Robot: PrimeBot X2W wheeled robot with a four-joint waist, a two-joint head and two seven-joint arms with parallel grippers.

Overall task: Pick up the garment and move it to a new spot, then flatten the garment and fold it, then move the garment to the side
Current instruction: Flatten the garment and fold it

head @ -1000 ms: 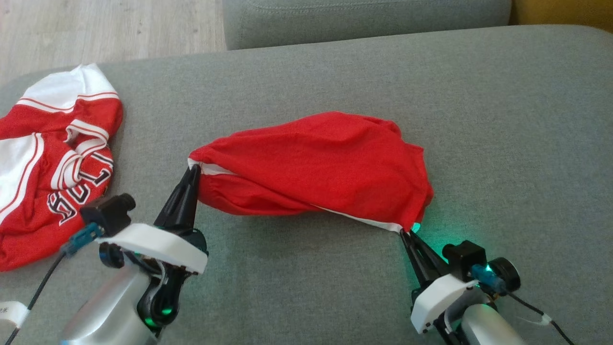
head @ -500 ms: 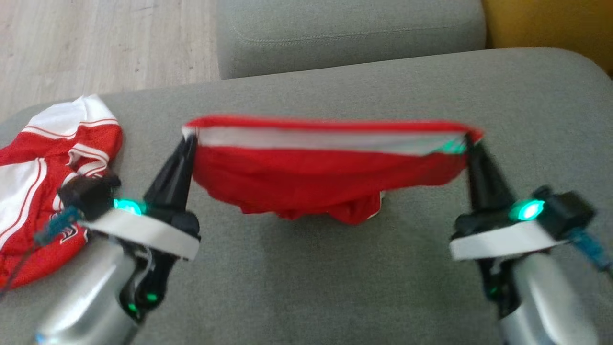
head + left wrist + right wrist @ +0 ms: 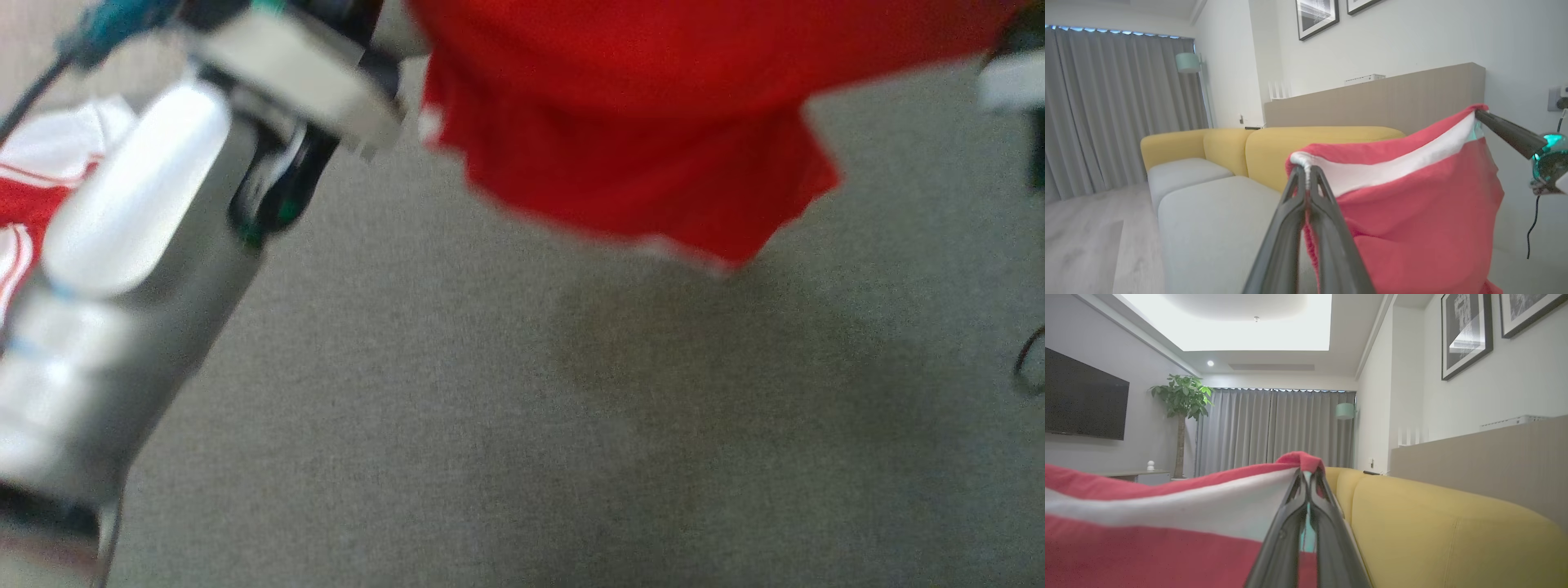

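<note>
Nearest the head camera, the pale left forearm [image 3: 122, 212] rises steeply across the left of the blurred picture. A second ago both arms were low, pinching two corners of the red garment [image 3: 637, 147] as it lay bunched on the grey cushion [image 3: 490, 425]. Half a second ago its white-banded edge was drawn out between them, with the body sagging just over the fabric. Now the garment hangs high at the top of the view, its lower hem well clear of the cushion, and a soft shadow lies beneath it. The head camera itself has also moved. The pick-up looks complete, and the carry to a new spot seems to be under way. Laying the garment flat, folding it and setting it aside are not yet done.

The left gripper [image 3: 1306, 175] is clamped on one end of the white band [image 3: 1392, 167]. The right gripper [image 3: 1307, 477] is clamped on the other end. The two are held well apart, so the band runs fairly taut between them while the cloth drapes below. Both arms are raised, with their fingers pointing roughly level into the room.

Further off, a red-and-white jersey [image 3: 33, 163] lies at the cushion's left edge. Beyond that stands the yellow sofa back [image 3: 1433, 531].
</note>
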